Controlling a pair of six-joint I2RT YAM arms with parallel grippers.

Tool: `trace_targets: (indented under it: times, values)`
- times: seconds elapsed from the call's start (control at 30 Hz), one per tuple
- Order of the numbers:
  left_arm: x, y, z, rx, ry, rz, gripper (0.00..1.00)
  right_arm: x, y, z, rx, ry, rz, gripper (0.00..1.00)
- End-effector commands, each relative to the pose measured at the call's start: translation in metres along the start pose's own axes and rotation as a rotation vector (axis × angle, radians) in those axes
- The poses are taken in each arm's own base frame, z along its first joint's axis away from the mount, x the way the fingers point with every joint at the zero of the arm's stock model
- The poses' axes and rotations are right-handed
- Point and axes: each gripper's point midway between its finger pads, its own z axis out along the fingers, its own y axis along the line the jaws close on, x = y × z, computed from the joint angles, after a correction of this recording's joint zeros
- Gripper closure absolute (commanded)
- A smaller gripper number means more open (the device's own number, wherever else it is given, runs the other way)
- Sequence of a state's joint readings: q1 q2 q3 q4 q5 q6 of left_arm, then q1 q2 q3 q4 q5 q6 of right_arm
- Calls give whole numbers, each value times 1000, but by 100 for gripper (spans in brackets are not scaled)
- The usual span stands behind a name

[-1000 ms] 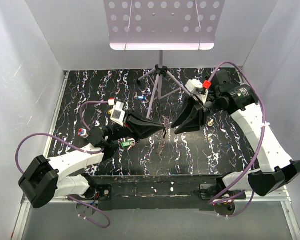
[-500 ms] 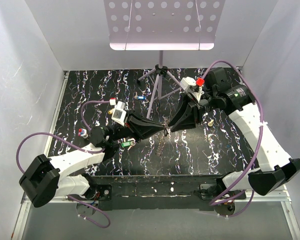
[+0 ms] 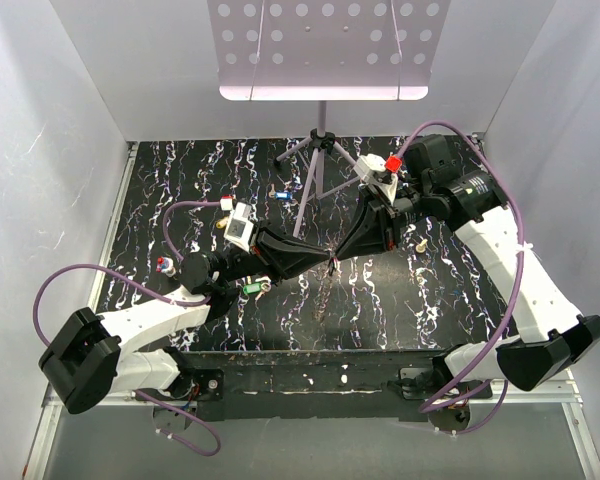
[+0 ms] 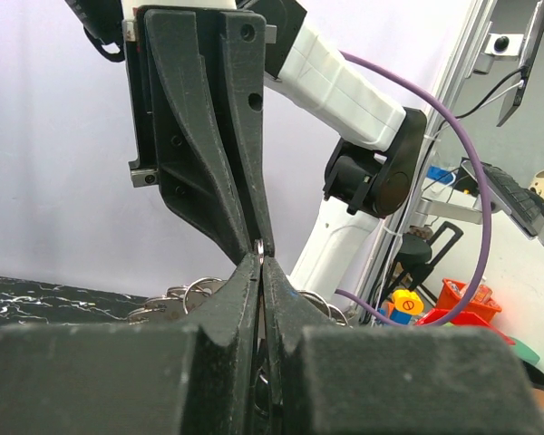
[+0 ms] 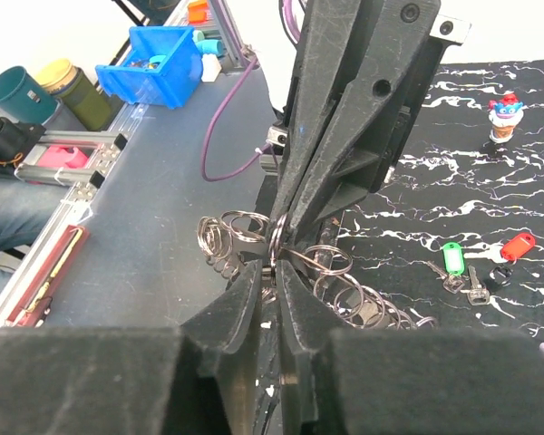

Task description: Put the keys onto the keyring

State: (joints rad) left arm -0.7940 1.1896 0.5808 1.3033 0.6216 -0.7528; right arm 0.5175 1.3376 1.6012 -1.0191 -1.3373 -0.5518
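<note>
So the right gripper [image 3: 340, 254] has swung in from the right, and it now sits tip to tip with the left gripper [image 3: 329, 264] over the middle of the table [image 3: 180, 180]. Its jaws have also narrowed a lot on the way in.

Left wrist view: the left one's fingers are pressed tight together. Loops of the keyring [image 4: 190, 292] peek out just behind them, so I'd say it's clamped on that. The right one comes in from the side onto the same spot.

Right wrist view: its fingers are down to a thin slit around a ring loop. I honestly can't tell if it's biting yet. The green-headed key [image 5: 451, 256] and red-headed key [image 5: 517, 246] lie on the table, well apart from the ring.

Tip for this bit: pinch only one coil edge, keep the left one rock steady, and pry gently so the split opens without twisting the bunch.
</note>
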Motion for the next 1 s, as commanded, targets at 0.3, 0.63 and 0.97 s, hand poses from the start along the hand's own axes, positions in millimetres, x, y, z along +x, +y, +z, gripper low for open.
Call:
trace_targets:
  times: [0.3, 0.63, 0.97]
  values:
    - [-34, -16, 5, 32, -103, 82, 100, 3, 2, 2, 0, 4, 10, 99]
    - [-39, -18, 6, 42, -125, 91, 100, 6, -8, 7, 28, 19, 45, 99]
    - [-18, -9, -6, -13, -10, 82, 100, -3, -21, -11, 165, -3, 90, 55]
